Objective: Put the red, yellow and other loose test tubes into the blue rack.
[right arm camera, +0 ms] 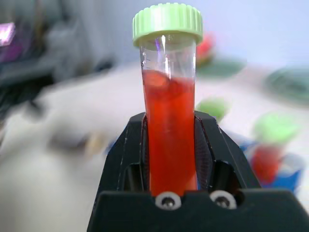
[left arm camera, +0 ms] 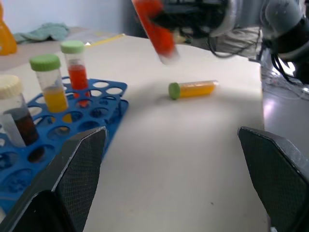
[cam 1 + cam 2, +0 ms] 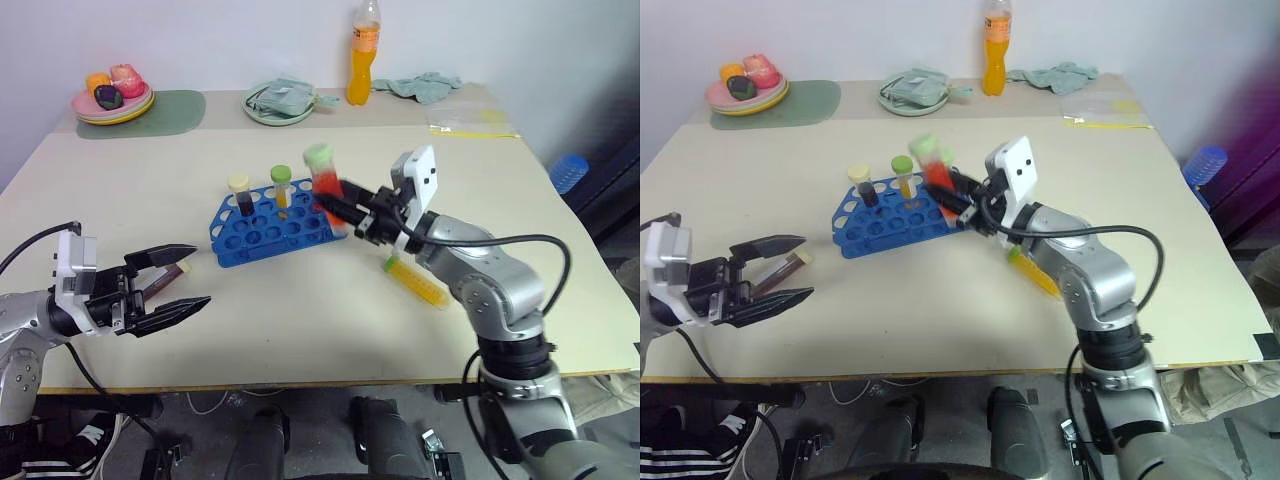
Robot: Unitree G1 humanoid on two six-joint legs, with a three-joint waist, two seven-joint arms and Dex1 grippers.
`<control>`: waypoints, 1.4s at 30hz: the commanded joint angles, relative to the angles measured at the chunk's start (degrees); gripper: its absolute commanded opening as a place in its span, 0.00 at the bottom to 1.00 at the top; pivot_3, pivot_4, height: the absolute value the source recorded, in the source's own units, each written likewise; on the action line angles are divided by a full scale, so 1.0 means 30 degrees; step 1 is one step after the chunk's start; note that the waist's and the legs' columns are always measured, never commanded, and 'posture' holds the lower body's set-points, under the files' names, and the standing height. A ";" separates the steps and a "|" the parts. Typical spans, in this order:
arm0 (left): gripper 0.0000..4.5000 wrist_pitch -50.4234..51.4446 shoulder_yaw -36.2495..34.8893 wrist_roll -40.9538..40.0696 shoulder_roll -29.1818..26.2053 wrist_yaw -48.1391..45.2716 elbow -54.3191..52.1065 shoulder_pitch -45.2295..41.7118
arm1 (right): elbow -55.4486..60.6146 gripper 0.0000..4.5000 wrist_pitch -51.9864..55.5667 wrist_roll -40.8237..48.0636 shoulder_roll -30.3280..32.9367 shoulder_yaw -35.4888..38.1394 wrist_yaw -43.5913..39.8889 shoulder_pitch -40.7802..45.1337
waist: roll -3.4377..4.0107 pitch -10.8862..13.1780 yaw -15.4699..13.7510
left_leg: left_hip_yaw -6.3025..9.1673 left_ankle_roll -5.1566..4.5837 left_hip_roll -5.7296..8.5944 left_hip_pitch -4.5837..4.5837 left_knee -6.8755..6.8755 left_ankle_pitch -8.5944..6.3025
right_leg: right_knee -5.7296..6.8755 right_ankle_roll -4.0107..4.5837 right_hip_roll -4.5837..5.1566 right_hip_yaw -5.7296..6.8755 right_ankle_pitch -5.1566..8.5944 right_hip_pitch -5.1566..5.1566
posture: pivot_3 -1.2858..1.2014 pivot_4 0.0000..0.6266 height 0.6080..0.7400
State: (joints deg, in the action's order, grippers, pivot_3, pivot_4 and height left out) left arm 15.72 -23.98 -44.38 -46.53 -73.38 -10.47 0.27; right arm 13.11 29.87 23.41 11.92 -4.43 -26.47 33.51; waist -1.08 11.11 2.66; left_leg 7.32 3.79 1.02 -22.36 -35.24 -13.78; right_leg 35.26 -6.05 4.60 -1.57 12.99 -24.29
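Left end effector (image 3: 185, 285) hovers low over the beige desk (image 3: 300, 320), fingers spread, empty. Right end effector (image 3: 335, 207) is clenched mid-barrel on a clear plastic red-liquid tube with green screw cap (image 3: 322, 180), raised above the blue plastic perforated rack (image 3: 265, 230). Tube judged light, rigid, smooth, likely slippery; barrel grip suits. Rack holds three capped tubes. Yellow-liquid tube (image 3: 418, 282) lies loose on the desk.

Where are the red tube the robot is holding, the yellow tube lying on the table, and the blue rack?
red tube (image 1: 169, 145), right wrist view, its liquid-filled middle.
yellow tube (image 2: 197, 89), left wrist view, its clear body.
blue rack (image 3: 262, 238), left eye view, its holed top plate.
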 commanded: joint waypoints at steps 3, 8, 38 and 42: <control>1.00 -0.0360 -0.0093 0.0231 -0.0002 0.0127 0.0128 -0.0792 | -0.2566 0.17 -0.5040 -0.3039 -0.1634 -0.1284 0.1217 0.0111 | 0.0009 0.0006 -0.0024 | -0.0004 0.0006 0.0001 -0.0004 0.0001 0.0003 | -0.0005 -0.0001 0.0003 -0.0003 0.0000 -0.0002 | 0.52 0.24 1.00; 1.00 -0.0541 0.0324 0.0629 -0.0073 -0.0067 0.0771 -0.1623 | -0.5999 0.17 -0.8056 -0.5126 -0.2912 -0.1634 0.2706 -0.0179 | 0.0003 0.0002 -0.0042 | -0.0001 0.0013 0.0002 -0.0003 0.0001 0.0007 | 0.0003 -0.0002 0.0000 -0.0003 -0.0002 0.0001 | 0.52 0.24 1.00; 1.00 -0.0777 -0.0327 0.0815 -0.0204 -0.0644 0.1230 -0.1228 | -1.3764 0.17 -1.4685 -0.7559 -0.6174 -0.0263 0.7045 0.0765 | 0.0008 0.0005 0.0028 | 0.0002 0.0023 0.0002 0.0014 0.0009 0.0015 | 0.0039 -0.0003 -0.0006 -0.0013 -0.0004 -0.0005 | 0.52 0.24 1.00; 1.00 -0.0789 -0.0491 0.0786 -0.0242 -0.0756 0.1249 -0.1076 | -1.4758 0.17 -1.5768 -0.7825 -0.6240 -0.0044 0.7694 0.0870 | 0.0007 0.0004 0.0012 | 0.0002 0.0023 0.0002 0.0017 0.0008 0.0015 | 0.0042 -0.0003 -0.0007 -0.0014 -0.0004 -0.0005 | 0.52 0.24 1.00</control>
State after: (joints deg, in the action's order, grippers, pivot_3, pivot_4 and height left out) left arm 14.20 -23.49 -41.72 -46.51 -75.35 -6.33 -2.87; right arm -30.67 -15.59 0.24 -6.08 -5.26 -4.52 35.25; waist -1.06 11.12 2.70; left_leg 7.33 3.86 1.03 -22.30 -35.21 -13.74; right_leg 35.40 -6.06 4.58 -1.62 12.98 -24.31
